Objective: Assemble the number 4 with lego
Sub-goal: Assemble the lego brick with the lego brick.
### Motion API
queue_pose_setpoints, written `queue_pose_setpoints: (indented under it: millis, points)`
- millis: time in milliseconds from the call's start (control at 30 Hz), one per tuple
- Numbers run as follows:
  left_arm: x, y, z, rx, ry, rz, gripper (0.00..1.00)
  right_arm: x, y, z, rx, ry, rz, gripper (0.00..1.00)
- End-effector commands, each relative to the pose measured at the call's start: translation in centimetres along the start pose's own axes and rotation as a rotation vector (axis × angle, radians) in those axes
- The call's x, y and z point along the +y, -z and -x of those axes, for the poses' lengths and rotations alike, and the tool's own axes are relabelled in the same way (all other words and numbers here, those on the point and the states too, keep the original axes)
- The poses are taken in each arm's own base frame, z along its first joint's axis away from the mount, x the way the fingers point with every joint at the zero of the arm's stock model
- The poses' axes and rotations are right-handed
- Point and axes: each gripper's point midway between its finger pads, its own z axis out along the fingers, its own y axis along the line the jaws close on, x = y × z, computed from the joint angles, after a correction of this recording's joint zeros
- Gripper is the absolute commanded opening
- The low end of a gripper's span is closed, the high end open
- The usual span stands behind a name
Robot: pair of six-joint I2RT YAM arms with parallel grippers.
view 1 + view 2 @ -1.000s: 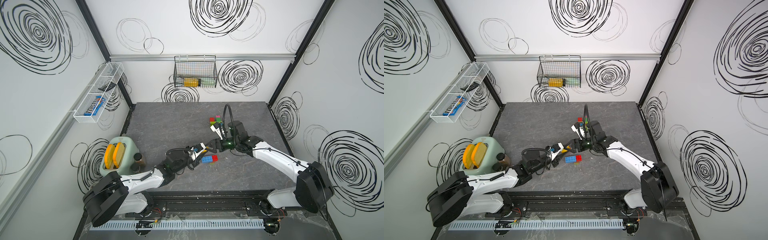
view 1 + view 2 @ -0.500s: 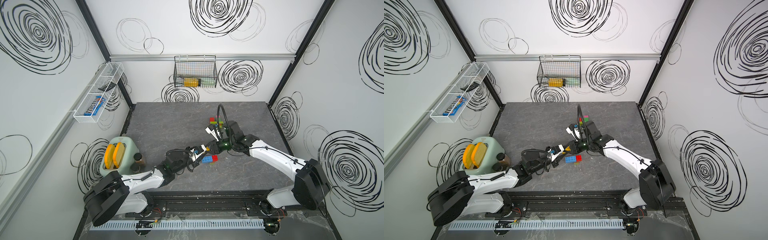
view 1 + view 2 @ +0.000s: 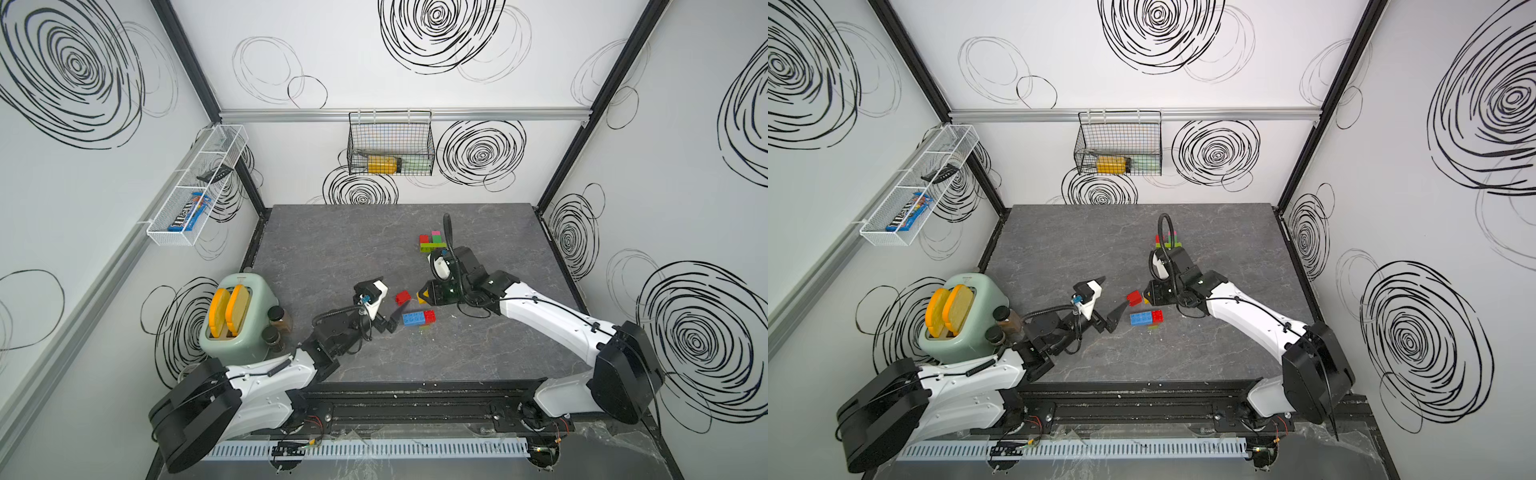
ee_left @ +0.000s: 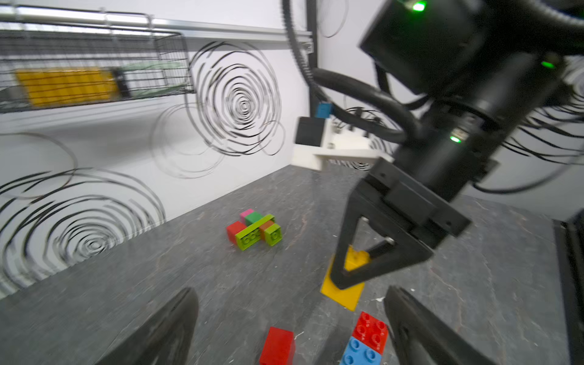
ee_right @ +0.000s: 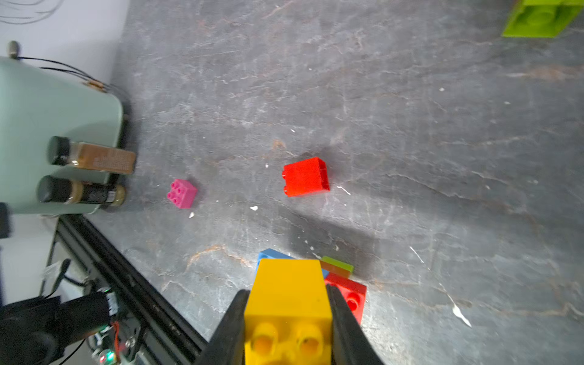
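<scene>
My right gripper (image 5: pixel 287 300) is pinched narrow on a yellow brick (image 5: pixel 287 311), low over the table (image 3: pixel 332 249), right of centre. My left gripper (image 4: pixel 290 294) stands wide with nothing between its fingers, facing that spot from the left. Just left of the yellow brick a loose red brick (image 5: pixel 306 177) lies on its side. Nearer sits a blue-and-red pair (image 3: pixel 417 318) with a thin lime-and-orange piece (image 5: pixel 336 267) beside it. A pink brick (image 5: pixel 182 193) lies further left (I only catch it from my right wrist). Farther back, the joined cluster (image 4: pixel 254 230) of lime, red, pink, dark green and orange looks like the start of the 4. No digit reads yet, so I judge most of the build remains.
</scene>
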Motion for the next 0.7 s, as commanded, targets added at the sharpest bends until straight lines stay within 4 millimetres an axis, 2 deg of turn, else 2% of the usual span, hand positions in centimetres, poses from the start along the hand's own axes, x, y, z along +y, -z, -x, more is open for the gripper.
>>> queue_pose_setpoints:
  millis: [0,67,133,267,400,533,667]
  points:
    - [3.9,0.1,1.4,0.047,0.207,0.228,0.96,-2.8,0.1,-1.0,-0.025,-0.08,-0.255,0.0]
    - [4.8,0.4,0.5,0.172,0.246,0.294,0.96,-2.7,0.2,-1.3,-0.048,-0.082,-0.317,0.0]
    - [5.6,1.0,-0.1,0.223,0.242,0.344,0.96,-2.1,0.2,-1.8,-0.054,-0.078,-0.35,0.0]
    - [7.2,2.5,-1.0,0.231,0.278,0.444,0.96,-1.2,-0.7,-2.9,-0.028,-0.069,-0.357,0.0]
    - [8.5,3.6,-1.9,0.222,0.359,0.512,0.96,-1.2,-1.4,-3.6,-0.019,-0.071,-0.385,0.0]
    - [9.5,3.9,-2.8,0.276,0.381,0.555,0.96,-1.6,-1.6,-3.9,-0.015,-0.076,-0.402,0.0]
    - [9.3,3.4,-3.4,0.306,0.377,0.538,0.96,-0.9,-1.8,-3.4,-0.018,-0.043,-0.357,0.0]
